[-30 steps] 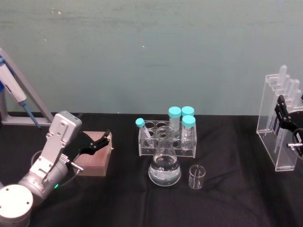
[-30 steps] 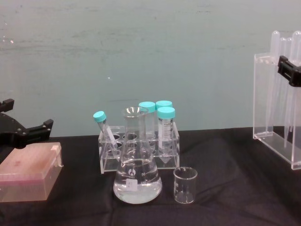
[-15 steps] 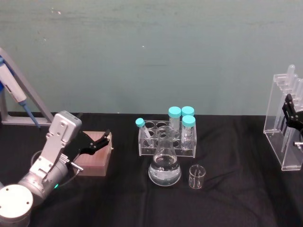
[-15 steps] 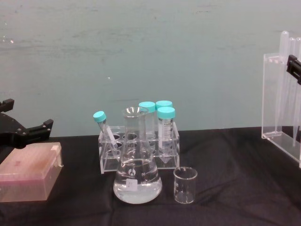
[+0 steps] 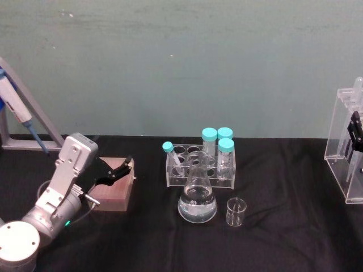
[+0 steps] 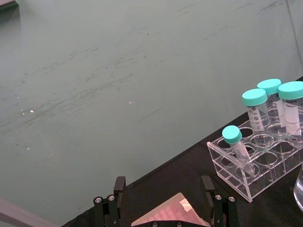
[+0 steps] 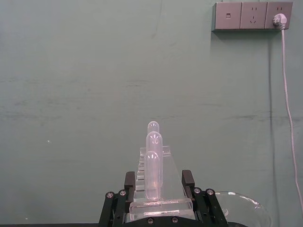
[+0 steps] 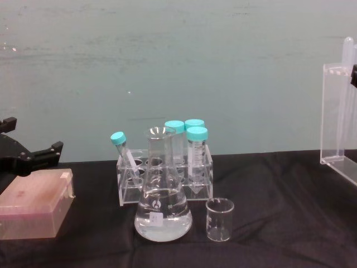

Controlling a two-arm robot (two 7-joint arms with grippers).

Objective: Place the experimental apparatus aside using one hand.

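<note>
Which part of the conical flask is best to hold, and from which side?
Best grip the flask by its narrow neck, below the flared lip, from the robot's side: the tube rack stands behind, the beaker at its right. Keep it upright; it holds liquid. The right gripper is shut on the pipette stand; the left gripper hovers open over the pink box.

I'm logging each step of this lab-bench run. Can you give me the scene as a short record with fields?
right claw: shut on the pipette stand, far right in the head view
pipette stand: upright, pipettes inside; cannot tell whether it is off the table
left claw: open, over the pink box, on the left
flask: centre, holds clear liquid, in front of the tube rack
beaker: to the flask's right, not touching it
not yet set aside: flask, beaker
</note>
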